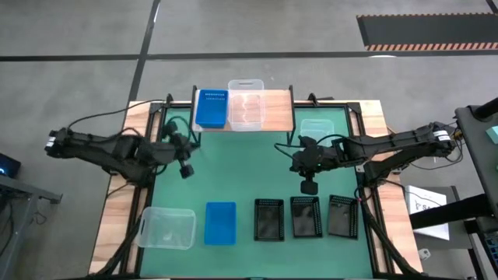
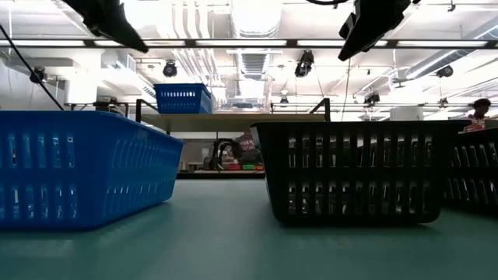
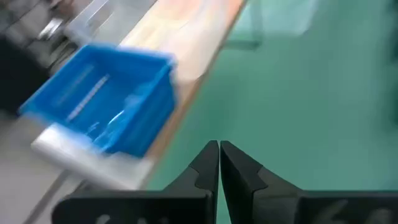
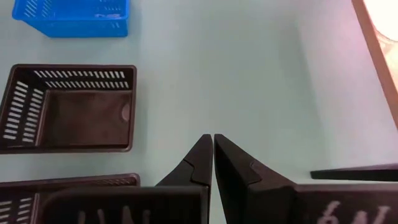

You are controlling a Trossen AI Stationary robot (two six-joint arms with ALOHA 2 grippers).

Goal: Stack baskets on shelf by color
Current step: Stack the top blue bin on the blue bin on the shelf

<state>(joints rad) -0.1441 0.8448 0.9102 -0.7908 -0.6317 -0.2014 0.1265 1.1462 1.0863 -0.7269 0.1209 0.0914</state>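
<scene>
Shelf (image 1: 276, 117) at the table's far edge carries one blue basket (image 1: 210, 110) and one clear basket (image 1: 246, 105). Left gripper (image 1: 186, 171), jaws closed and empty, hangs near the blue one. Right gripper (image 1: 308, 187), jaws closed and empty, hovers above three black baskets (image 1: 304, 216).

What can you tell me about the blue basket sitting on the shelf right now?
The solid blue rectangular plastic basket stands upright, open side up, at the left end of the light wooden shelf plank, its walls slotted. It looks empty. A clear plastic basket sits close beside it on the right. Neither end effector touches it.
</scene>
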